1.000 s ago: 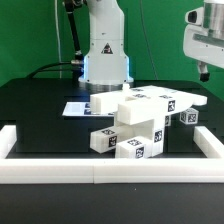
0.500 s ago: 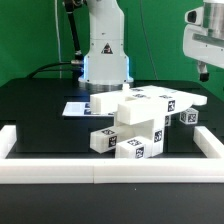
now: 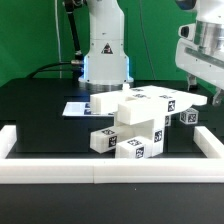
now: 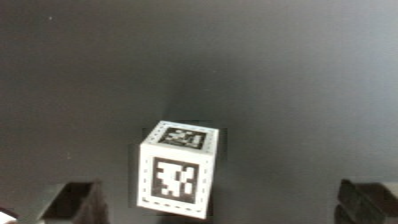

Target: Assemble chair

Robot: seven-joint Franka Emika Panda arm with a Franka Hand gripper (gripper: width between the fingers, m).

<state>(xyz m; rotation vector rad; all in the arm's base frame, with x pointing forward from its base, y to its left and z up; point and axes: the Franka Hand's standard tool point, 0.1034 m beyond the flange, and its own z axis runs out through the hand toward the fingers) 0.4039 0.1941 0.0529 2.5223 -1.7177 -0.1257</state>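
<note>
There is one robot arm (image 3: 103,48) with one gripper (image 4: 221,203), and the gripper has two fingers (image 4: 79,203). The white chair parts (image 3: 135,118) are fitted together into one chair. How many pieces are in it I cannot tell, because they cover each other, but at least five black-and-white tags can be counted on them. One small cube (image 3: 190,117) stands apart from the chair. The wrist view also shows one cube (image 4: 178,165) with two tags on it; whether it is the same cube I cannot tell. One marker board (image 3: 73,107) lies on the one black table (image 3: 35,100). Three white border rails are visible: one at the front (image 3: 110,173), one at the exterior view's left (image 3: 8,140) and one at the exterior view's right (image 3: 208,143).
</note>
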